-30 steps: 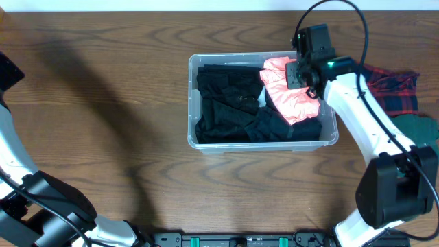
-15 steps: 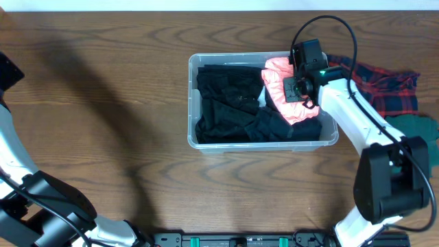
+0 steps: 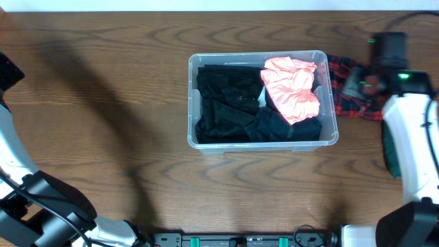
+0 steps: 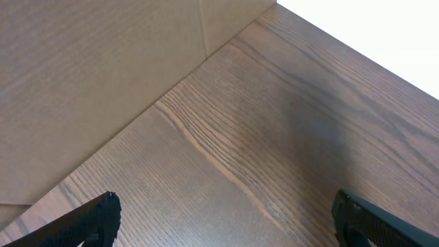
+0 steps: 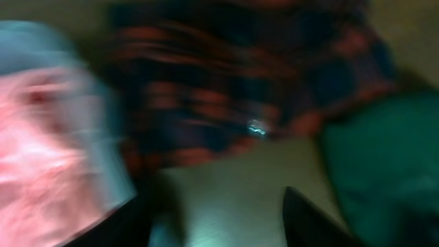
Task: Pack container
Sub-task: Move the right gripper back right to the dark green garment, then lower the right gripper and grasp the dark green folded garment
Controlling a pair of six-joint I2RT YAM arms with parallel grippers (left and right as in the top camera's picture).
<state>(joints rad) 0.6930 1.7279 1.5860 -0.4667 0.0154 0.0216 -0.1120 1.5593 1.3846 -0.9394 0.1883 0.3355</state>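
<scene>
Our right gripper [image 5: 223,219] has swung off the pink garment [image 3: 291,89] and out past the right wall of the container [image 3: 192,103]. It now hangs over the plaid cloth [image 5: 240,89], jaws parted and empty, though that view is blurred. From the left, our left gripper [image 4: 230,214] waits spread wide over bare table [image 4: 240,103], and the container sits mid-table holding black clothes [image 3: 226,103] and the pink piece. The plaid and a green cloth [image 5: 384,158] lie outside it, so we judge packing partly done, and we can read no writing.

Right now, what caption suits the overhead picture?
Clear tub holds black clothes and a pink garment; the right hand hovers over plaid cloth beside it.
</scene>
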